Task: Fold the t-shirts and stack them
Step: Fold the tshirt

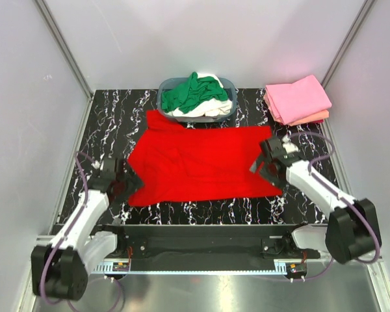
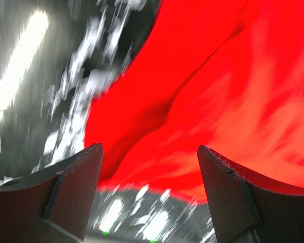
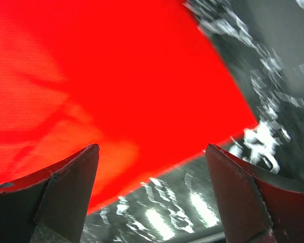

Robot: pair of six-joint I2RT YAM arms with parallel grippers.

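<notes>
A bright red t-shirt (image 1: 201, 162) lies spread flat on the black marbled table (image 1: 104, 130). My left gripper (image 1: 131, 183) is open and empty at the shirt's near left corner; in the left wrist view the red cloth (image 2: 218, 101) lies just beyond its fingers (image 2: 71, 192). My right gripper (image 1: 265, 170) is open and empty over the shirt's near right edge; the red cloth (image 3: 101, 76) fills the right wrist view ahead of its fingers (image 3: 66, 197). Green (image 1: 188, 93) and white (image 1: 208, 107) shirts lie in the basket. Folded pink (image 1: 298, 97) and salmon (image 1: 315, 117) shirts are stacked at the back right.
The blue-grey plastic basket (image 1: 229, 84) stands at the back centre, touching the red shirt's far edge. White walls with metal frame posts close in the table on three sides. The black base rail (image 1: 195, 244) runs along the near edge.
</notes>
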